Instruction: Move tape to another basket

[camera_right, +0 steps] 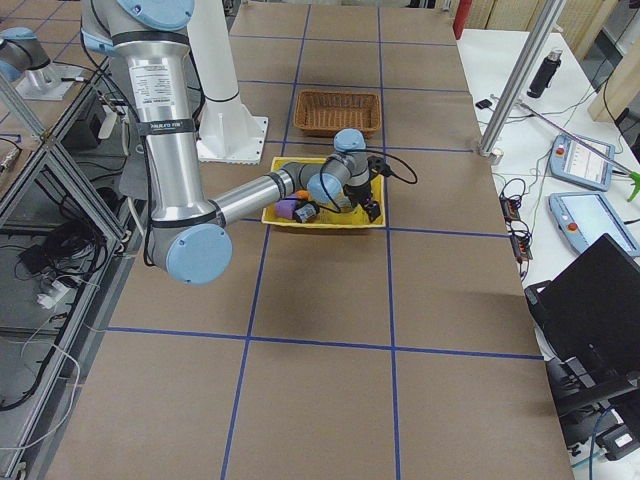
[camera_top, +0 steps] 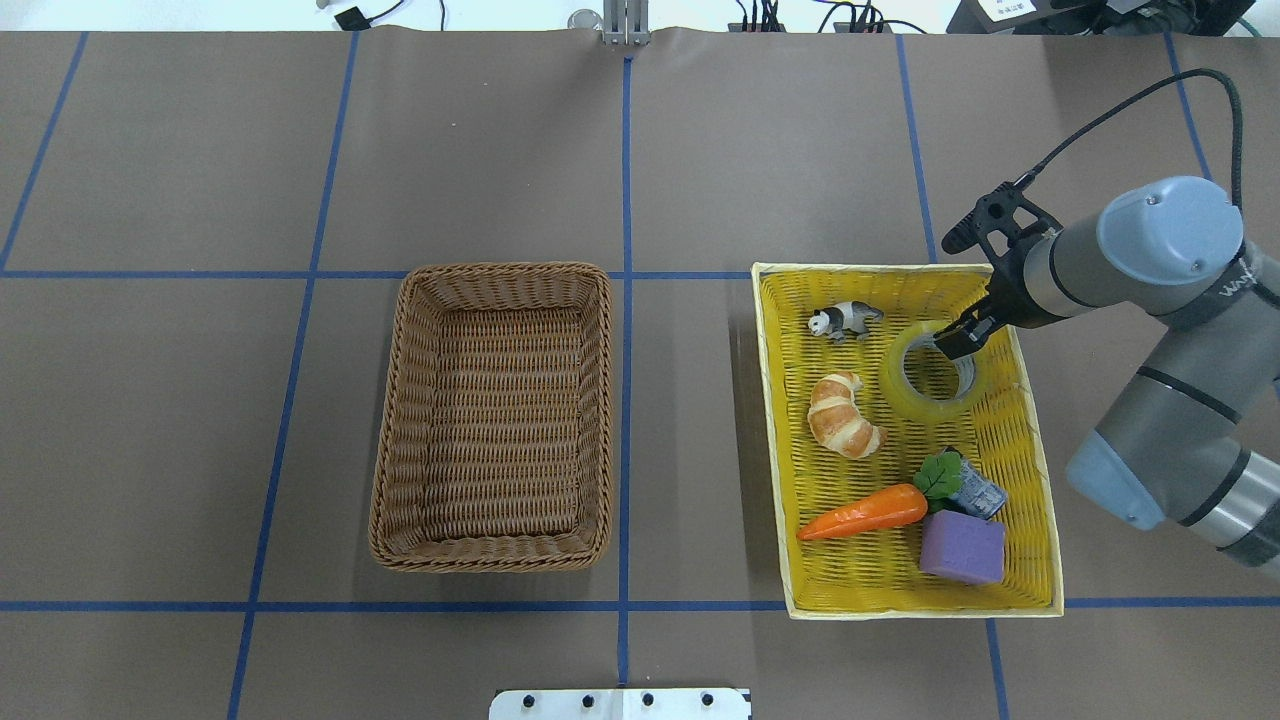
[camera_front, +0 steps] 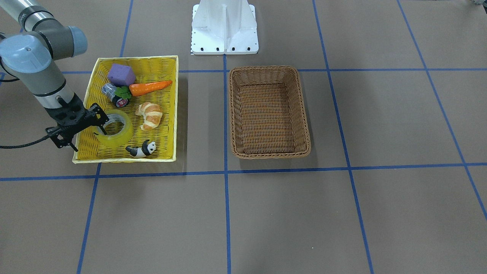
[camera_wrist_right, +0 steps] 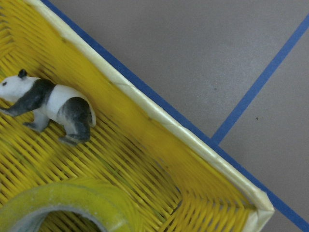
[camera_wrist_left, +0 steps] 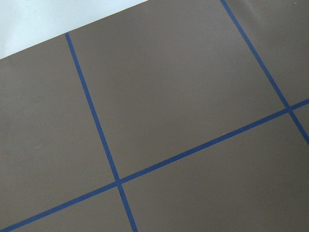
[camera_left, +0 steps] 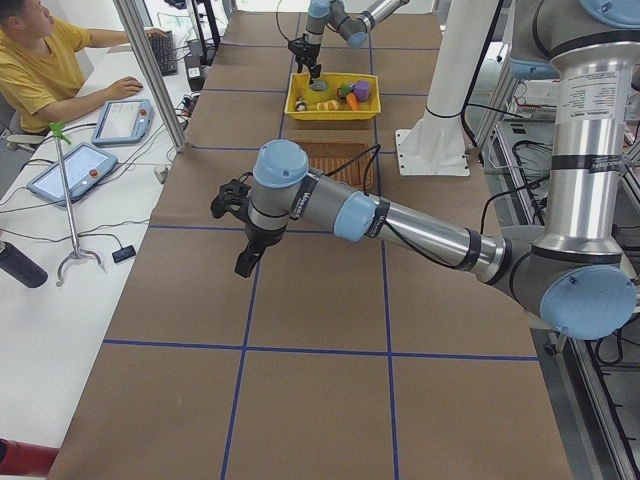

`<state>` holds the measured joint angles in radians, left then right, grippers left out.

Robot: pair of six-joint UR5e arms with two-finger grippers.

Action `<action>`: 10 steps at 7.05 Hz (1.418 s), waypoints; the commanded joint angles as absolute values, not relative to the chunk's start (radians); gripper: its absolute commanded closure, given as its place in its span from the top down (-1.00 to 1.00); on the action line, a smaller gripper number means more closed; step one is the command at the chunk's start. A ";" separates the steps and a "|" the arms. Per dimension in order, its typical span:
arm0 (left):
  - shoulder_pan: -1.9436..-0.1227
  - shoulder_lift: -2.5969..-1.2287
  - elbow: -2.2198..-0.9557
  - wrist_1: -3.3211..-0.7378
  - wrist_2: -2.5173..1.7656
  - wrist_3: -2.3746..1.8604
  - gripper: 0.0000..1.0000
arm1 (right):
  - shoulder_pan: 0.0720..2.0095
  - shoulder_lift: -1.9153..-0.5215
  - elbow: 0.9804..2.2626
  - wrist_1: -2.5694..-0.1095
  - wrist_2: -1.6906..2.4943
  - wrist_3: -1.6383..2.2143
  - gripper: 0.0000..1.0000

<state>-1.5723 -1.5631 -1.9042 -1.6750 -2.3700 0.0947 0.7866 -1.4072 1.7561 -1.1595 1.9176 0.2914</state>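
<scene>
My right claw [camera_top: 957,340] is down at the roll of packing tape [camera_top: 897,378], with one dark fingertip inside the ring's hole against its wall. The claw is still slack, not clamped on the wall. The tape lies flat in the yellow woven basket [camera_top: 920,608], toward its far end. A toy panda [camera_top: 845,320] is just beside the roll and a croissant [camera_top: 845,415] is near it. Closer to the robot in the same basket lie a carrot [camera_top: 865,512], a small can [camera_top: 978,493] and a purple block [camera_top: 962,548]. The brown wicker basket [camera_top: 395,420] sits well apart on the counter [camera_top: 200,400]. My left claw [camera_left: 243,268] hangs over bare counter; it stands wide open.
</scene>
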 commanded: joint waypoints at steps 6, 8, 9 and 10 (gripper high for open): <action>-1.572 -1.565 -1.898 -1.677 -2.370 0.095 0.99 | 0.878 -1.399 1.825 -1.223 1.968 0.285 -1.00; -1.572 -1.580 -1.910 -1.692 -2.370 0.094 0.99 | 1.056 -1.365 1.830 -1.215 2.116 0.291 -1.00; -1.568 -1.613 -1.908 -1.718 -2.382 0.094 0.99 | 1.081 -1.335 1.830 -1.213 2.120 0.308 -1.00; -1.550 -1.656 -1.899 -1.723 -2.454 0.094 0.99 | 1.081 -1.278 1.818 -1.213 2.120 0.407 -1.00</action>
